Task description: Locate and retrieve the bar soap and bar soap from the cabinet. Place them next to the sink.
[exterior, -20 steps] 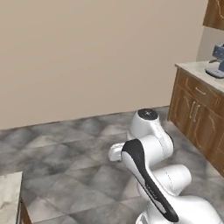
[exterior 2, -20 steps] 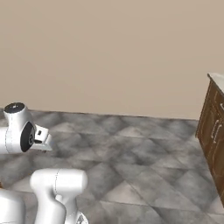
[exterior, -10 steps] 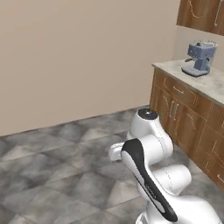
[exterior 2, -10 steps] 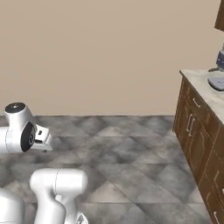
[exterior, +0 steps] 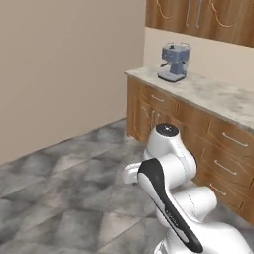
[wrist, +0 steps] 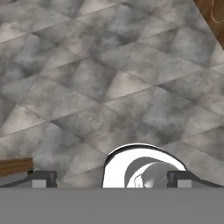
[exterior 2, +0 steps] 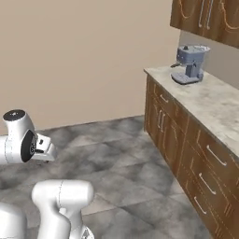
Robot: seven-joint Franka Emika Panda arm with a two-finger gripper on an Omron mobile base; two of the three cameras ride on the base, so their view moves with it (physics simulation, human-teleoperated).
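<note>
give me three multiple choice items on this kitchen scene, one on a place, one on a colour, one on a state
1. Where does the coffee machine stand?
A. on the floor
B. on the counter below the wall cabinets
C. inside a drawer

2. What colour is the coffee machine?
A. red
B. green
C. blue-grey

3. How are the wall cabinet doors?
A. closed
B. wide open
C. taken off

Answers:
1 B: the coffee machine sits on the pale stone counter, under the wall cabinets.
2 C: its body is blue-grey in both base views.
3 A: the doors lie flat and shut, handles showing.

The claw's fingertips sit spread at the bottom corners of the hand view, over grey tiled floor.
</note>
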